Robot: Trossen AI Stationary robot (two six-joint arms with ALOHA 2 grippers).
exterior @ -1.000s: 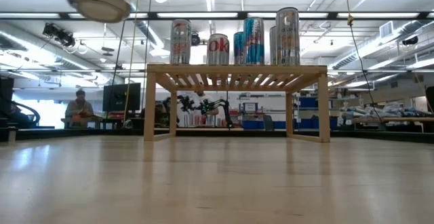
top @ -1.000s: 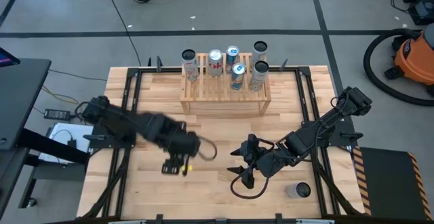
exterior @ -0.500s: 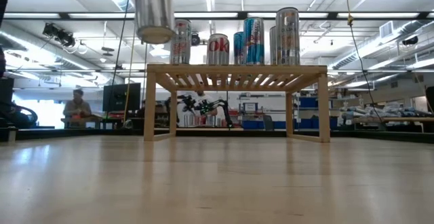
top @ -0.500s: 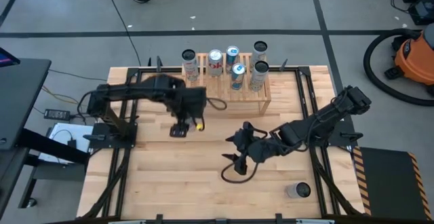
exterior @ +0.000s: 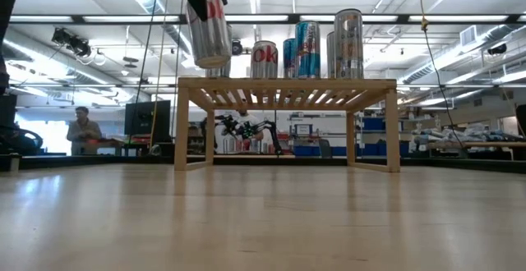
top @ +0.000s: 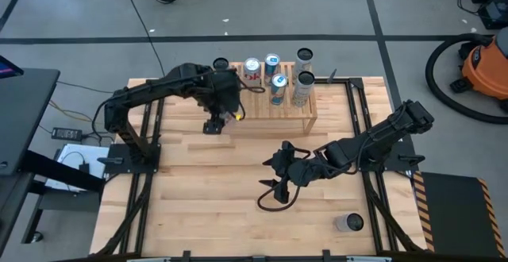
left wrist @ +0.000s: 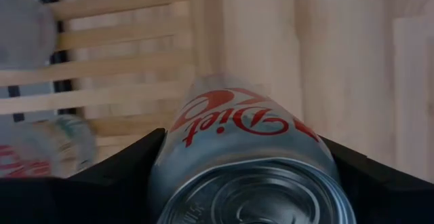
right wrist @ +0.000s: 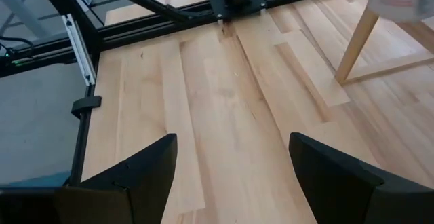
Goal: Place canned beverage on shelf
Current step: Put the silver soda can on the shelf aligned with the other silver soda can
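Note:
My left gripper (top: 223,108) is shut on a silver Diet Coke can (exterior: 208,29) in the air, just in front of the left end of the shelf (top: 268,113). The can also shows in the left wrist view (left wrist: 244,149). The shelf (exterior: 283,86) is a light wood rack with a slatted top (left wrist: 115,68). Several cans (top: 274,75) stand upright on it (exterior: 304,49). My right gripper (top: 274,194) is open and empty over the middle of the table; its own view (right wrist: 230,183) shows only bare table between the fingers. My left gripper pinches the can between its two fingers, one on each side of the wall near the lid end (left wrist: 169,166). The fingers come from above, pointing down. The can hangs below them, lifted clear and tilted, its lower end (exterior: 212,57) above the level of the shelf top.
Another silver can (top: 349,223) stands on the table near the front right corner. Black frame rails (top: 151,135) run along both table sides. One shelf leg (right wrist: 359,41) shows ahead of my right gripper. Bare tabletop lies in front of the shelf.
My left gripper has carried the can from the near left of the table toward the far edge, up to the shelf's left end; the can has gone from upright to tilted. My right gripper has shifted a little toward the far edge, still open.

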